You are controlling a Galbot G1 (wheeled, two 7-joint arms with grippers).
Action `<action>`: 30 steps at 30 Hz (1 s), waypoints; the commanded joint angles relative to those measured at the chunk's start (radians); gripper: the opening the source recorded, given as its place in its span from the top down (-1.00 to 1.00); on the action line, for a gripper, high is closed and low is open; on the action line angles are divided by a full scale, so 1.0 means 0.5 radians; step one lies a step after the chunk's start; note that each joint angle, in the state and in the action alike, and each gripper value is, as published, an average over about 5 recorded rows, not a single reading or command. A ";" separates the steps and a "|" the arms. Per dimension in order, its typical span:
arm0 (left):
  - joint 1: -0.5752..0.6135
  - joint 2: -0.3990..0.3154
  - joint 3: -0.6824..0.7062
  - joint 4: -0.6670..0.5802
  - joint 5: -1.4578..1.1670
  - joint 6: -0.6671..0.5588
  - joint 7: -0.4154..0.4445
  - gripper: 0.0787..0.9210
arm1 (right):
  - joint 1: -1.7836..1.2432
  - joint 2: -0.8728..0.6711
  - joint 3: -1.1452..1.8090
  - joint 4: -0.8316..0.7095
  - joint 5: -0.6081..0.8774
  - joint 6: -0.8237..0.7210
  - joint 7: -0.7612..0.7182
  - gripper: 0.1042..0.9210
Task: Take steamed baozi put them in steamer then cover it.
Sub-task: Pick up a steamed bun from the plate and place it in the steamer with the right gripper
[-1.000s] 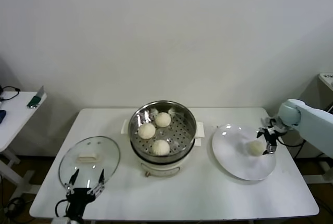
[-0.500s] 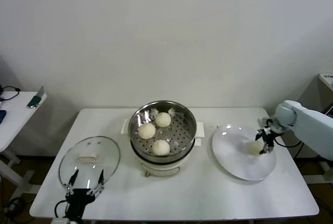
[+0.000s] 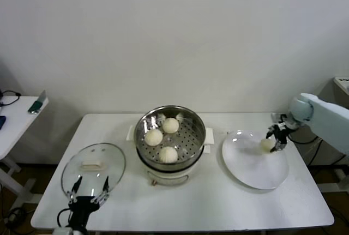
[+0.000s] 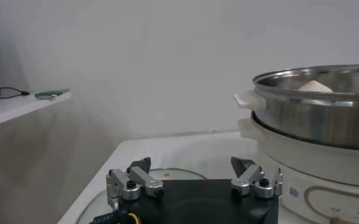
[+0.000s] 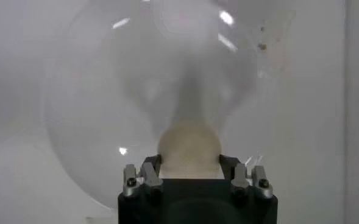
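Three steamed baozi (image 3: 168,154) lie on the perforated tray of the steamer (image 3: 193,142) at the table's middle. My right gripper (image 3: 274,138) is shut on another baozi (image 3: 267,144), held just above the far right part of the white plate (image 3: 251,167). The right wrist view shows that baozi (image 5: 188,145) pinched between both fingers of the right gripper (image 5: 190,161) over the plate (image 5: 100,91). The glass cover (image 3: 94,167) lies flat at front left. My left gripper (image 3: 87,198) stands open at the table's front edge beside the cover, with nothing held. In its own view the left gripper (image 4: 191,165) faces the back wall, with the steamer (image 4: 325,115) off to the right.
A small side table (image 3: 13,120) with a green object and a cable stands off to the left. The white table's front edge runs just behind my left gripper. A grey stand shows at the far right edge.
My right gripper has closed on the baozi on the plate and drawn it a little up and back. The left arm has not moved.
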 commanded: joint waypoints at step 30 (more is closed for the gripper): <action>-0.030 0.067 -0.038 -0.015 -0.080 0.029 0.005 -0.77 | 0.620 0.999 -0.560 0.681 0.954 -0.528 0.367 -0.34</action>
